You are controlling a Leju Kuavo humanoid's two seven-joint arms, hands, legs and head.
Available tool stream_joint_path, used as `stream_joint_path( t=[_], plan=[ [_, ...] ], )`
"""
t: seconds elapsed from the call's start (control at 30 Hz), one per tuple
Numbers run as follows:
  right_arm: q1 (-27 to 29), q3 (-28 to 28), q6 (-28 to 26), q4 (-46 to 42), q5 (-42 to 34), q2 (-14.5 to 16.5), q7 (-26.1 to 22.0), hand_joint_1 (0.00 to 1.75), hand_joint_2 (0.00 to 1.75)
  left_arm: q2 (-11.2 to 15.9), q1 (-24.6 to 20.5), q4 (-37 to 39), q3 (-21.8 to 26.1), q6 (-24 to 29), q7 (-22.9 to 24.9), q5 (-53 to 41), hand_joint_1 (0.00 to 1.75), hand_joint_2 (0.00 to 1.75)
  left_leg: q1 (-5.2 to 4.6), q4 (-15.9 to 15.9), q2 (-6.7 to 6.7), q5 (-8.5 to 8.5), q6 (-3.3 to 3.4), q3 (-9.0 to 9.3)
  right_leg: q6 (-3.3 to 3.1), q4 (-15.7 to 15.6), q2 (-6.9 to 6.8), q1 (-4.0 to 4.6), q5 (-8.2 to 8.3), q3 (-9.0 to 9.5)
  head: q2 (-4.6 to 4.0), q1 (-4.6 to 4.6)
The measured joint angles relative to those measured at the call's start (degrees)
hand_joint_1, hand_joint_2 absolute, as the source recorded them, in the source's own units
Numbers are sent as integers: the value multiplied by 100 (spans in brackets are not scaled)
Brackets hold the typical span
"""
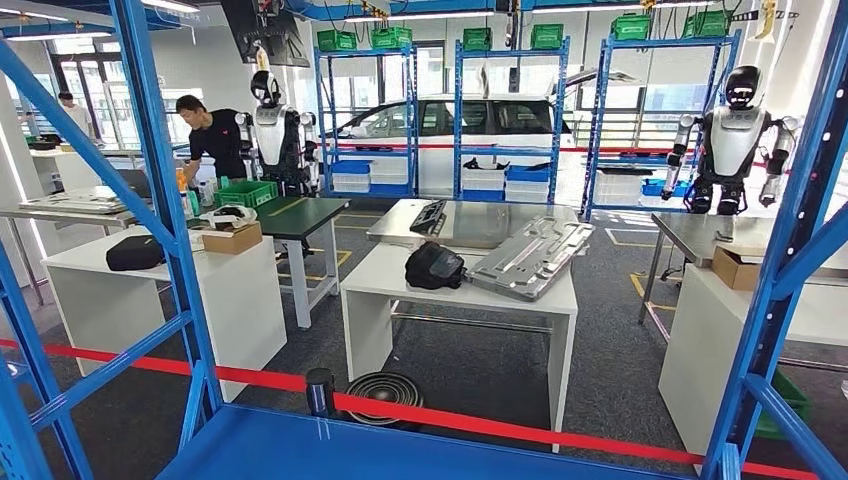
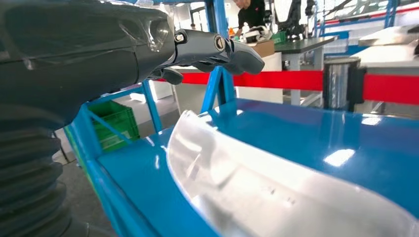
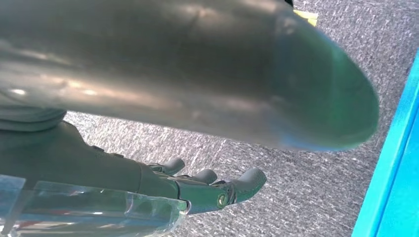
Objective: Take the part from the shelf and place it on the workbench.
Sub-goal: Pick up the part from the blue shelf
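A shiny silver sheet-metal part lies flat on the blue shelf board. My left hand hovers above the part's near end, fingers stretched out and apart, holding nothing. In the right wrist view the large rounded shape close to the camera is my own hand. My right hand lies over grey carpet, fingers straight, nothing gripped. The white workbench stands ahead beyond the shelf.
Blue shelf uprights frame the head view on both sides. A red barrier belt on a post runs between shelf and workbench. The workbench carries a silver panel and a black object. A person and other robots stand farther back.
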Motion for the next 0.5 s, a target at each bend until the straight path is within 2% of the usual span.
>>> stream_joint_path(
  t=[0.13, 0.27, 0.3, 0.37, 0.4, 0.43, 0.5],
  plan=[
    [0, 14, -24, 67, 0, -3, 1, 0, 0, -32, -40, 102, -50, -1, 7, -17, 0, 175, -30, -98, -1, 5, 80, 33, 89, -20, -1, 2, 21, -20, 1, -5],
    [-1, 16, -30, 78, 0, -8, 1, 0, 0, -42, -42, 111, -57, -1, 7, -17, 0, 175, -2, -139, 5, 31, 117, 51, 108, -7, -3, 4, 5, -32, 0, -3],
    [-5, 19, -39, 87, -1, -17, 1, 0, 0, -55, -57, 121, -65, 1, 7, -17, 0, 175, 11, -159, 7, 47, 146, 57, 109, 145, -7, 1, -78, -111, 0, 3],
    [-11, 24, -67, 126, -7, -40, 15, 0, 0, -103, -85, 226, -106, 2, 8, -17, 0, 175, 20, -179, 9, 69, 191, 54, 119, 1021, -13, -19, -399, -551, -1, 19],
    [-15, 25, -81, 149, -9, -49, 23, 0, 0, -128, -99, 288, -129, 2, 9, -17, 0, 175, 16, -176, 6, 72, 204, 48, 140, 1366, -15, -31, -506, -723, -1, 28],
    [-17, 25, -90, 167, -11, -53, 33, 0, 0, -151, -102, 347, -147, 2, 9, -17, 0, 175, 16, -167, 3, 69, 201, 44, 181, 1445, -17, -48, -488, -767, -1, 32],
    [-29, 26, -98, 180, -13, -61, 43, 0, 0, -181, -120, 397, -162, 1, 8, -17, 0, 175, 17, -133, -2, 50, 171, 41, 254, 686, -27, -78, -198, -402, -1, 39]
  ],
)
